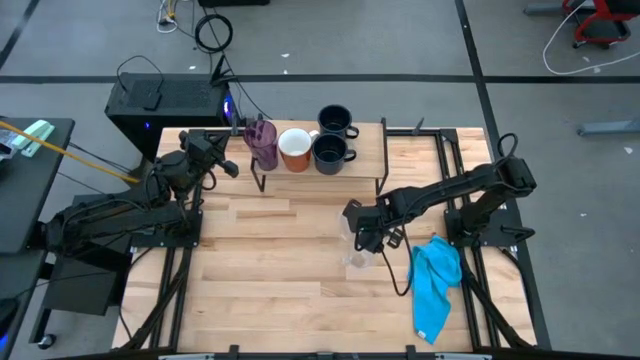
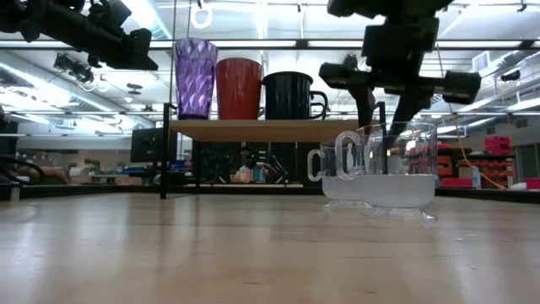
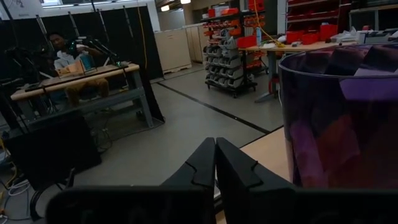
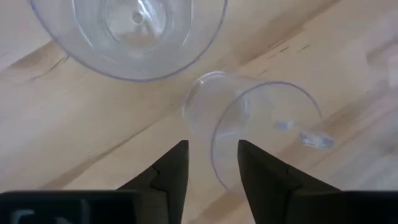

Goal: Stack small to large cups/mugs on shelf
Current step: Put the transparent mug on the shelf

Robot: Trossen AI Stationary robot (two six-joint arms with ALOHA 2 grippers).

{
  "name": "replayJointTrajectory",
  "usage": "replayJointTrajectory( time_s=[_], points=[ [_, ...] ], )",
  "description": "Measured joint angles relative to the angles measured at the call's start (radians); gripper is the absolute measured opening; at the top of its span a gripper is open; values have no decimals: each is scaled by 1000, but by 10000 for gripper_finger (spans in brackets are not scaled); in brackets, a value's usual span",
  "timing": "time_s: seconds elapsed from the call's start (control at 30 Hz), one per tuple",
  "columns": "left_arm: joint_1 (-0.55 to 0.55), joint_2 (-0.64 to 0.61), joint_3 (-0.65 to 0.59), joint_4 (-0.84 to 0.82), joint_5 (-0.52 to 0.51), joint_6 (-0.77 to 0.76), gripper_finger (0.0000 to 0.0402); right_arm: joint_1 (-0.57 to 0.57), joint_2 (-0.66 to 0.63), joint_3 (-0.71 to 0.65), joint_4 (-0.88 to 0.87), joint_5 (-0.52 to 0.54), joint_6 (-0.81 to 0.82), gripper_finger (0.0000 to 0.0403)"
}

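Now, on the left, the left gripper (image 1: 232, 168) waits shut and empty beside the see-through purple tumbler (image 1: 263, 143) on the wooden shelf (image 1: 364, 160). On the right, the right gripper (image 4: 211, 163) hangs half open over a clear glass (image 4: 249, 134) on the table — nothing held. It should close slowly on the thin, slippery rim — no squeezing hard.

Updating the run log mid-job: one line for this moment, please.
right gripper: open, jaws astride rim of clear glass cup on table | left gripper: shut, empty, beside translucent purple tumbler | wooden shelf: four vessels

Right gripper (image 1: 362, 236) hangs over clear glasses (image 1: 355, 250) near blue cloth (image 1: 436, 282).
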Motion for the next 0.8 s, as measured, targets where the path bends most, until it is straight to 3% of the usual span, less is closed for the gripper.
replayJointTrajectory(
  time_s=[0.2, 0.43, 0.63, 0.8],
  points=[
    [0, 0, 0, 0, 0, 1, 21, -30, 0, -30, 47, -50, 6, 99],
    [0, 0, 0, 0, 0, 1, 13, -44, 0, -30, 51, -80, 54, 13],
    [0, 0, 0, 0, 0, 1, 19, -46, 0, -30, 53, -103, 110, 12],
    [0, 0, 0, 0, 0, 1, 24, -60, 1, 14, 51, -195, 337, 6]
  ],
)
